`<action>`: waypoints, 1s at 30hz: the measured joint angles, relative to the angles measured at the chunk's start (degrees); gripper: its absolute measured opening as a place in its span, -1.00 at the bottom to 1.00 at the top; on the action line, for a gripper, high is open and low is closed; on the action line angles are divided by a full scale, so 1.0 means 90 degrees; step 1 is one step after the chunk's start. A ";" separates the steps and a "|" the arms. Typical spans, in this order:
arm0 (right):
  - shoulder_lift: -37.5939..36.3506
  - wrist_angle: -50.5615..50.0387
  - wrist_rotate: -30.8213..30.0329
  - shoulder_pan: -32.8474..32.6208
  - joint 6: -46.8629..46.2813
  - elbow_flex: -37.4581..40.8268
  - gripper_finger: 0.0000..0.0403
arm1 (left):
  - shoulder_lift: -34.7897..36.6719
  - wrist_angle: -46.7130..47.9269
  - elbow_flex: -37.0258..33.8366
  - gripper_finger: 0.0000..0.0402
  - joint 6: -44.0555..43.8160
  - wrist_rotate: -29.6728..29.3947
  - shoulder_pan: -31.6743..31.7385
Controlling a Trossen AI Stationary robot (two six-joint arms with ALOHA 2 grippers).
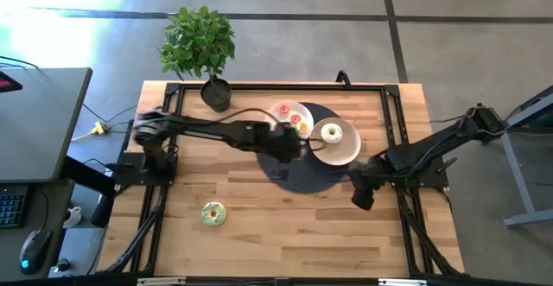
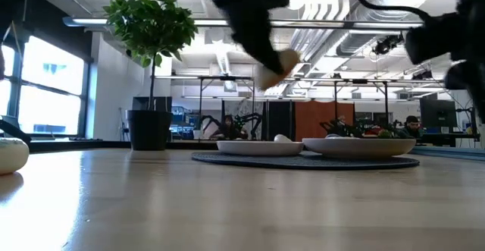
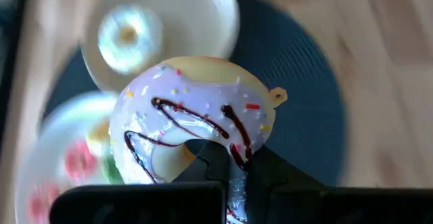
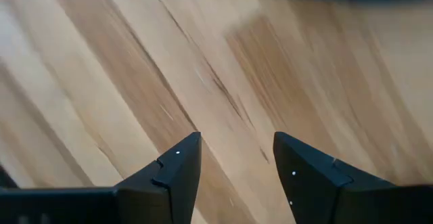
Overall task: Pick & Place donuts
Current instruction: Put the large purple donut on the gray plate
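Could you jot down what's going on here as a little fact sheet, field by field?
Left gripper: shut on a lavender-frosted donut with chocolate drizzle and sprinkles, held above the dark round mat
Right gripper: open, empty, over bare wood near the mat
Near plate: one white donut
Far plate: pink and yellow donuts
Loose donut: green donut on the table at the front left
Also there: potted plant at the back edge
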State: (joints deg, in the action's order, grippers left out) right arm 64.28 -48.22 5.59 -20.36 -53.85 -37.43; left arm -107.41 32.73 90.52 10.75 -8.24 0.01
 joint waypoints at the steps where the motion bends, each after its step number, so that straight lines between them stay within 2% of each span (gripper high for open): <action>1: -0.0015 -0.0188 0.0016 -0.0112 -0.0195 0.0000 -0.10 | -0.0276 -0.0141 0.0216 -0.97 0.0031 -0.0021 0.0053; 5: -0.0116 -0.0600 -0.0091 -0.0634 -0.0897 0.0000 -0.10 | -0.1082 -0.0210 0.0977 -0.97 0.0075 0.0063 0.0342; 11: -0.0388 -0.0592 -0.0438 -0.1283 -0.1539 0.0000 -0.10 | -0.2092 -0.0382 0.2014 -0.97 0.0162 0.0400 0.0611; 17: -0.0557 -0.0567 -0.0958 -0.1604 -0.1753 0.0000 -0.10 | -0.2588 -0.0531 0.2401 -0.86 0.0173 0.0381 0.0690; 22: -0.0562 -0.0527 -0.1096 -0.1634 -0.1753 0.0000 -0.10 | -0.2558 -0.0743 0.2412 -0.61 0.0452 0.0468 0.0662; 30: -0.0562 -0.0378 -0.1392 -0.1632 -0.1753 0.0000 -0.10 | -0.2568 -0.0620 0.2405 0.00 0.0471 0.0693 0.0668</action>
State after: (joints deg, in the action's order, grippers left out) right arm 59.22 -51.62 -6.94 -35.05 -69.63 -37.43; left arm -130.52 27.15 112.16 14.98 -2.01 6.02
